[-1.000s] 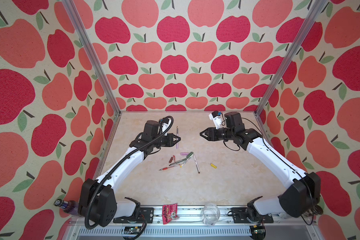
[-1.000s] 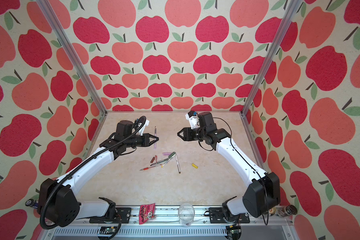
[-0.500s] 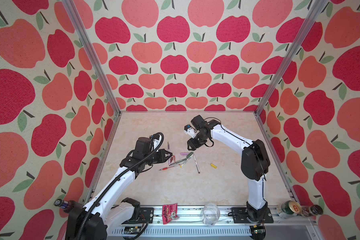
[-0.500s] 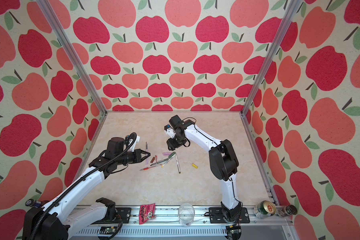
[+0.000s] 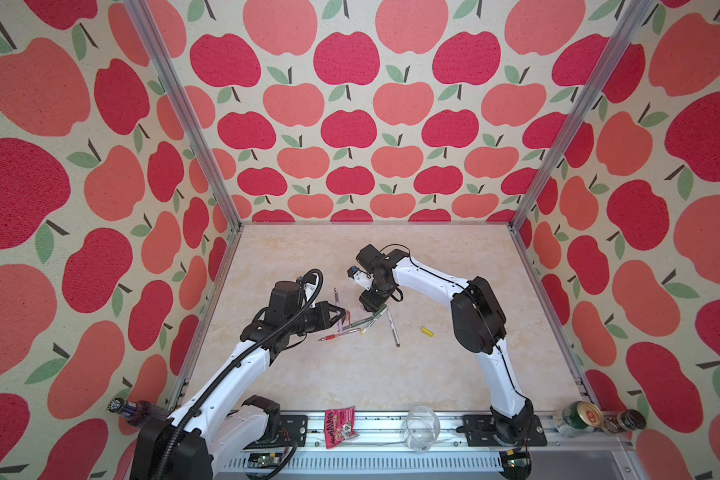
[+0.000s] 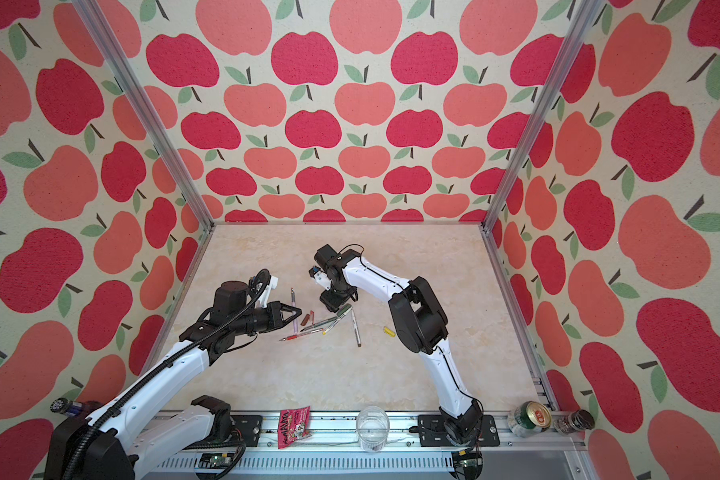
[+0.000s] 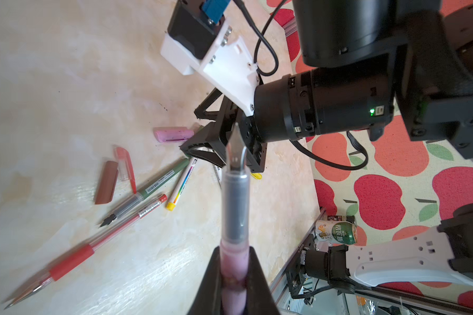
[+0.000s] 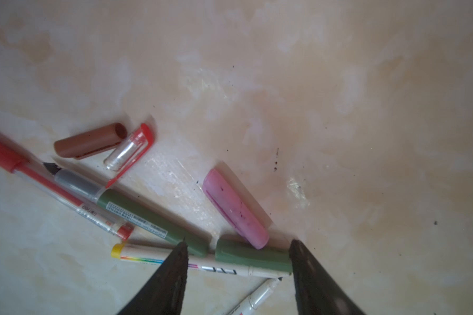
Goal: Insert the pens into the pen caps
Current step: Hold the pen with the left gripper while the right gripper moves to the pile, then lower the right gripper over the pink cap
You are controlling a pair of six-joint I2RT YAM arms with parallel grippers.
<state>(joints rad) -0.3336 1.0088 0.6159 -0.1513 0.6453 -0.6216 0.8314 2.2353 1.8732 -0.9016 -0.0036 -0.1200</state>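
The left arm has drawn back from the far side of the desk (image 5: 350,374), bringing its pincer (image 5: 344,312) and the lilac pen (image 5: 336,299) it carries beside the scattered pens. The right arm has folded down; its pincer (image 8: 238,242) has spread wider, low over the dark green cap (image 8: 251,255).

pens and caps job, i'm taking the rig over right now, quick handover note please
Left pincer: shut on the pale lilac-pink pen, held off the table, nib exposed.
Right pincer: open, low over the lilac plastic cap and dark green cap.
Clustered on the table: dark green pen, red gel pen, yellow-ended white pen, brown-ended white pen, brown cap, clear red-clipped cap; small yellow cap lies apart.
Done: no pen capped.
Left: all five pairs, lilac likely first.
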